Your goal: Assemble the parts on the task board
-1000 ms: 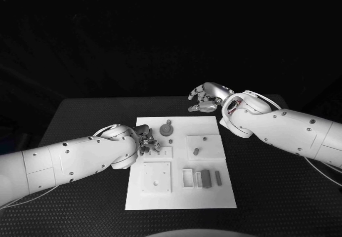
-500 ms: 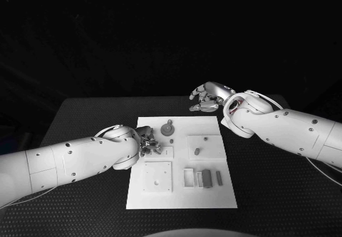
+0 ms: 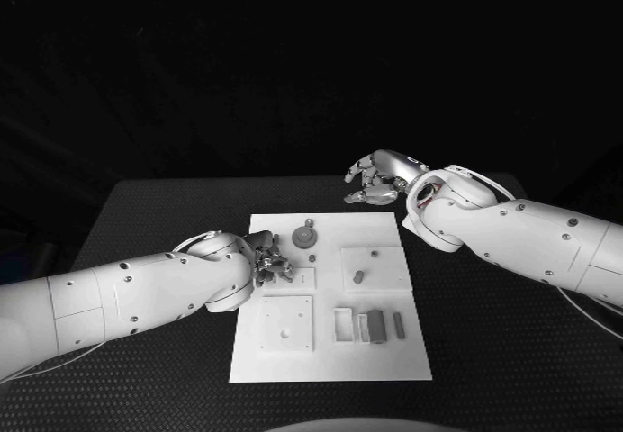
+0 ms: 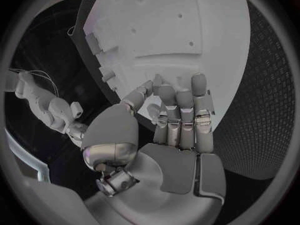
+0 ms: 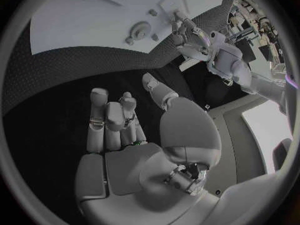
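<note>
The white task board [image 3: 331, 355] lies mid-table. On its far part a round grey part with a peg [image 3: 304, 237] lies flat, a small part [image 3: 313, 258] stands near it, and two small parts [image 3: 374, 254] [image 3: 357, 276] sit on a raised square. Dark bar-shaped parts [image 3: 376, 325] lie by the slots at the near right. My left hand [image 3: 269, 262] is over the board's left edge, fingers [image 4: 180, 107] side by side down on the board [image 4: 187, 40], thumb drawn close; anything pinched is hidden. My right hand [image 3: 379, 180] hovers beyond the far edge, holding nothing [image 5: 115, 122].
A raised square block with a hole [image 3: 285, 322] sits at the board's near left. Black table [image 3: 506, 342] surrounds the board on all sides. My right forearm [image 3: 519, 229] reaches over the table to the board's right.
My left hand has stayed put at the board's left edge. The right hand and the parts have stayed put.
</note>
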Robot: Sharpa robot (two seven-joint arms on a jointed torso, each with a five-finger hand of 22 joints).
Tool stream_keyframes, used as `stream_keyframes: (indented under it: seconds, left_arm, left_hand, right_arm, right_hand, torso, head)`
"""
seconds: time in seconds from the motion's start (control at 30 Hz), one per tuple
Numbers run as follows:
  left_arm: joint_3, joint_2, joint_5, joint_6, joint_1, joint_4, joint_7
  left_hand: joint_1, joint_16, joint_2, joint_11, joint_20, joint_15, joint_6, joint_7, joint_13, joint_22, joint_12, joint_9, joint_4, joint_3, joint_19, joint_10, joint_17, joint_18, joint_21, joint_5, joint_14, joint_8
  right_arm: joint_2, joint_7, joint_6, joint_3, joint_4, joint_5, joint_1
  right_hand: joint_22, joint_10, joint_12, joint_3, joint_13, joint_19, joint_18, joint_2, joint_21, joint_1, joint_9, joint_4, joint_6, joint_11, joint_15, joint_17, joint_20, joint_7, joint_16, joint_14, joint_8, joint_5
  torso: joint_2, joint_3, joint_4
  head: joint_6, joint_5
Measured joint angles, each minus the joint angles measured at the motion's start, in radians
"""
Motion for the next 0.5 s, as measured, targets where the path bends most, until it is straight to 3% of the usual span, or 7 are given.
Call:
stream_keyframes:
  seconds: [0.1, 0.5]
  left_arm:
    - [-0.002, 0.000, 0.008, -0.009, 0.000, 0.000, 0.000]
    - [-0.004, 0.001, 0.024, -0.012, -0.001, 0.003, -0.001]
  left_hand:
    - [0.000, 0.004, 0.000, -0.002, 0.000, -0.001, 0.000, 0.000, 0.000, 0.000, 0.002, 0.000, 0.000, 0.000, 0.000, 0.002, 0.000, 0.000, 0.001, 0.014, 0.001, 0.000]
    - [0.000, 0.005, 0.000, -0.003, 0.000, -0.001, 0.002, 0.001, 0.001, 0.000, 0.005, 0.001, 0.000, 0.000, 0.000, 0.003, 0.000, 0.000, 0.005, 0.018, 0.001, 0.006]
  right_arm:
    - [0.000, 0.000, 0.000, 0.000, 0.000, 0.000, 0.000]
    - [0.001, 0.000, 0.000, 0.000, -0.001, 0.000, 0.000]
  right_hand:
    - [0.000, 0.000, 0.000, 0.000, 0.000, 0.000, 0.000, 0.000, 0.000, 0.000, 0.000, 0.000, 0.000, 0.000, 0.000, 0.000, 0.000, 0.000, 0.000, 0.000, 0.000, 0.000]
    - [0.000, 0.000, 0.000, 0.000, 0.000, -0.002, 0.000, 0.000, 0.000, 0.000, 0.000, 0.000, 0.001, 0.000, 0.000, 0.000, 0.002, 0.001, 0.000, 0.000, 0.000, 0.000]
  torso:
    - [0.000, -0.0001, 0.0001]
    - [0.000, -0.0006, -0.0002]
  head:
    - [0.000, 0.000]
    - [-0.002, 0.000]
